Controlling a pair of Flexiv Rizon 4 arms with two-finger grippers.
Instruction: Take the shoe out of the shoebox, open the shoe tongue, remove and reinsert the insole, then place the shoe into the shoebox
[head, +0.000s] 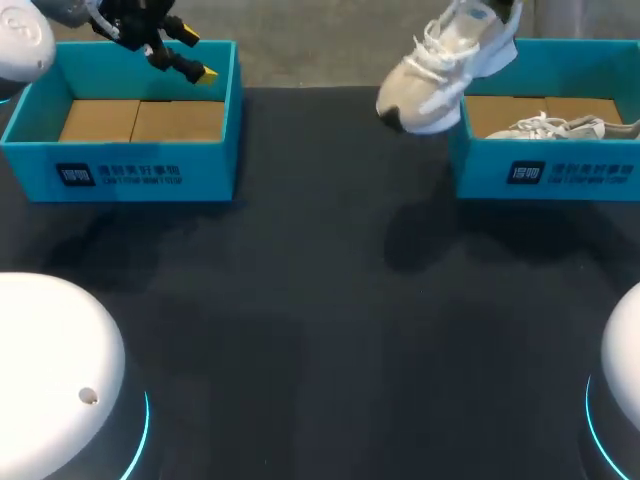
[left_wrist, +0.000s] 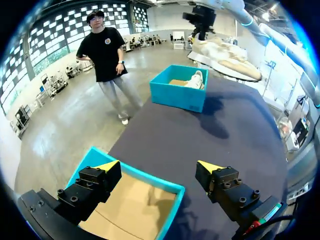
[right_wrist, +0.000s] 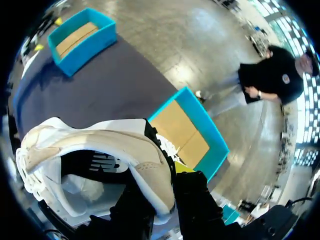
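Robotics lab hall: polished concrete floor (left_wrist: 65, 132), grid windows (left_wrist: 52, 47), black worktable (head: 320, 330).

The dark table top (head: 320, 300) looks matt and faintly woven, like cloth. The far-left teal shoebox (head: 140, 170) and far-right teal shoebox (head: 545, 175) are smooth matt card with raw brown cardboard floors. The white and beige sneaker (head: 440, 75) shows soft mesh, smooth leather-like panels and cord laces. The left gripper (left_wrist: 159, 166) is matt black metal with smooth yellow plastic tips.

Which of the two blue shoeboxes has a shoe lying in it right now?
The right shoebox, near the lifted shoe: a white shoe lies inside it. The left shoebox, under the left gripper, shows only bare cardboard.
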